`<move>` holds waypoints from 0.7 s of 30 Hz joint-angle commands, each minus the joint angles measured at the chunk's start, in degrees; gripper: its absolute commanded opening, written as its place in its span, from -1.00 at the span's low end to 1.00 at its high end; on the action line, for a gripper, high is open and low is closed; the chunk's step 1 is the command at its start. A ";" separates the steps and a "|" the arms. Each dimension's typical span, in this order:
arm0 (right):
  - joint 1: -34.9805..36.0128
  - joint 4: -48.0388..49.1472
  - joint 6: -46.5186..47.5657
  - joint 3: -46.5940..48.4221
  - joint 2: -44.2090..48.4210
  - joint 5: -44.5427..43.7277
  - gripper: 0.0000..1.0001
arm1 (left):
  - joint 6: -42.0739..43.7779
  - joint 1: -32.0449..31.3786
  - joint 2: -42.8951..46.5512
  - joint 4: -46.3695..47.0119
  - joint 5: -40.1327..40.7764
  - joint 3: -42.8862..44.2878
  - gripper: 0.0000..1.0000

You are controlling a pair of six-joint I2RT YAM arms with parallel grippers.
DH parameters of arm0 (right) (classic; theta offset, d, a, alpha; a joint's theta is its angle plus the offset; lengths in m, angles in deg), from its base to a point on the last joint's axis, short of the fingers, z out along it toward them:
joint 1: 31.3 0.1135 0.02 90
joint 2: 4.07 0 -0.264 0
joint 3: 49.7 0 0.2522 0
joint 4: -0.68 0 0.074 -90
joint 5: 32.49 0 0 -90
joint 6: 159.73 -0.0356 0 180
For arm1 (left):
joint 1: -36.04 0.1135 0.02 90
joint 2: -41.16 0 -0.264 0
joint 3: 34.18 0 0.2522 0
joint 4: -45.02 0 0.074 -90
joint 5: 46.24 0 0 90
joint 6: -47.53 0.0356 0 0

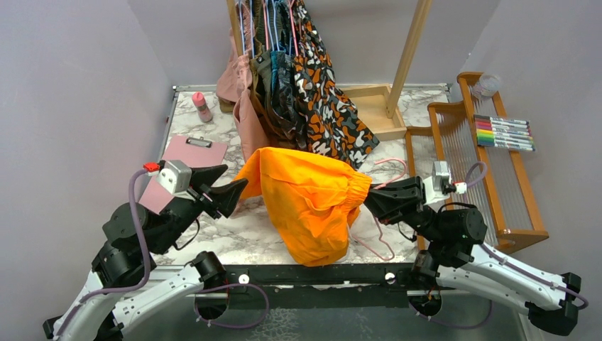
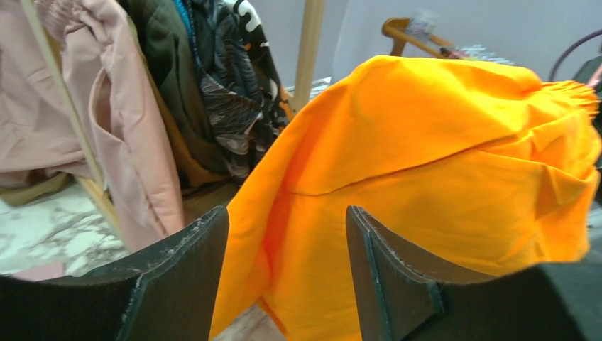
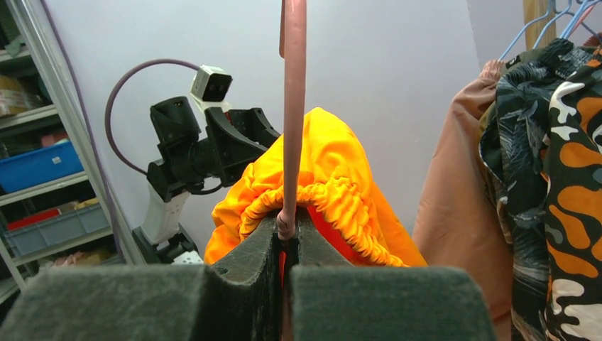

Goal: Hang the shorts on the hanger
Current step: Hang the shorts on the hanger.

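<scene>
— Where are the shorts (image 1: 309,202)?

— Lifted off the table (image 1: 213,238), strung between the two arms near its front edge. The orange cloth is bunched and sags toward the tabletop in the middle.

— And the hanger (image 3: 293,106)?

— At the shorts' right end. In the right wrist view its pink wire stands straight up out of the right gripper (image 3: 286,231), with the gathered waistband (image 3: 341,202) puffed up just behind the wire. From above, more pink wire loops out beside the cloth on that side.

— So the right jaws?

— Pressed together on the wire, no gap showing apart from the wire itself.

— The left gripper (image 1: 238,190)?

— Its fingertips are at the shorts' left corner. The jaws stand apart; in its own wrist view orange fabric fills the space beyond them. I cannot tell whether a finger touches the cloth.

— What lies around?

— Behind the shorts, a wooden rack (image 1: 408,53) carries hanging clothes: an orange, black and white patterned garment (image 1: 323,106) and a dusty pink one (image 1: 245,121), on blue and pink hangers. A pink clipboard (image 1: 192,153) lies at the left, a small pink bottle (image 1: 202,106) behind it. On the right, a wooden stand (image 1: 497,192) holds a row of coloured markers (image 1: 504,133).
</scene>
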State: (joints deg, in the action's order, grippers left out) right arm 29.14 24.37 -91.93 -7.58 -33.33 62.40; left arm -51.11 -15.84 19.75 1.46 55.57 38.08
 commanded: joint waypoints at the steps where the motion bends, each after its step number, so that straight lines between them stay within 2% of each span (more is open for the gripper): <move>1: 0.44 -1.43 1.14 1.39 2.00 -0.47 -0.99 | 4.26 -0.17 -1.04 -0.63 5.08 -1.09 0.23; 17: 0.41 -4.06 0.72 4.64 3.63 3.74 -0.99 | 7.03 -0.18 -5.05 -1.00 3.62 -5.13 0.24; 21: 0.46 -4.44 0.28 5.12 3.66 4.74 -0.99 | 7.10 -0.15 -5.25 -0.98 4.45 -5.83 0.18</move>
State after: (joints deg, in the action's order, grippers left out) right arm 29.14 17.77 -91.10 -5.21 -30.66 64.91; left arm -44.99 -15.84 14.61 0.21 58.83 32.99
